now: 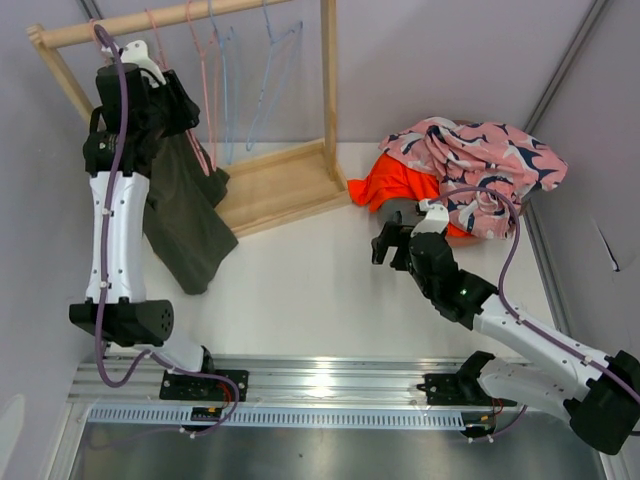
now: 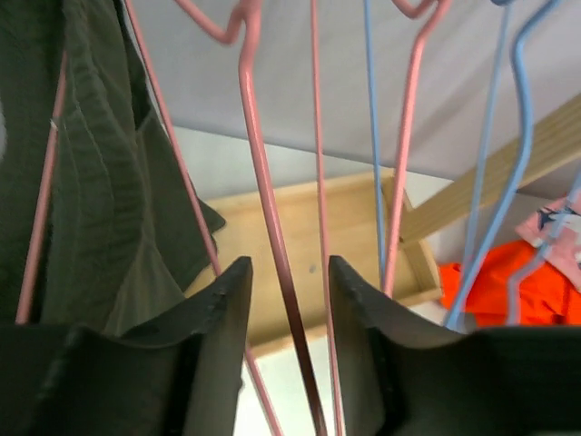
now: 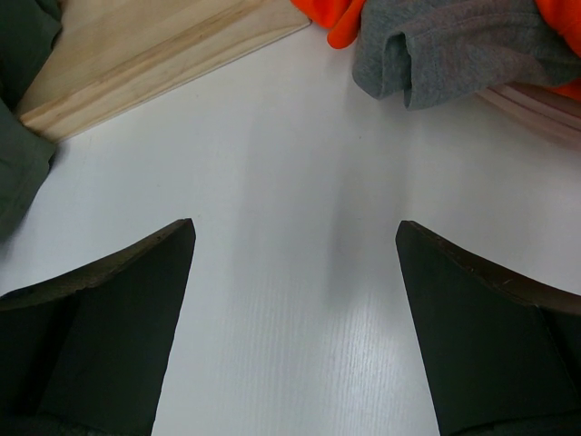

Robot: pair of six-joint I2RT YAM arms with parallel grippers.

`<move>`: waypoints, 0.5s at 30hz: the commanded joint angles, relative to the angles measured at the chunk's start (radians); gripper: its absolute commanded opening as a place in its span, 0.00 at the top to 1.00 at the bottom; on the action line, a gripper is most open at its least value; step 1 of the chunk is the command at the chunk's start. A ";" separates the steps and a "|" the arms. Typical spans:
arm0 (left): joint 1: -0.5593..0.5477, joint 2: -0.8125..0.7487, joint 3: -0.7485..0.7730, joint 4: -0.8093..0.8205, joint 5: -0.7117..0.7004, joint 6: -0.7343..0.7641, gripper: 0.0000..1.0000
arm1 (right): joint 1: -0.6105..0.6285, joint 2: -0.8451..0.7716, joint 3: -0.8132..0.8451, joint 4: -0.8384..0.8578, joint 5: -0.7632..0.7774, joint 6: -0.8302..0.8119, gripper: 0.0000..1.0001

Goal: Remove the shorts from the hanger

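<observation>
A plain matt white tabletop (image 1: 300,290) fills the middle of the top view, closed in at the back and on both sides by flat, pale grey-lilac wall panels (image 1: 430,60), the right one crossed by a thin dark diagonal strip (image 1: 565,70). At the far left stands a pale wooden garment rack (image 1: 328,90) with a round top bar, a square upright and a flat board base. A silver ribbed aluminium rail (image 1: 330,385) along the near edge shows a bright glare.
</observation>
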 commanded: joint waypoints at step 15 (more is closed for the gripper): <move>-0.002 -0.172 0.136 -0.127 -0.103 0.024 0.37 | 0.008 -0.090 -0.100 0.084 0.016 0.019 0.01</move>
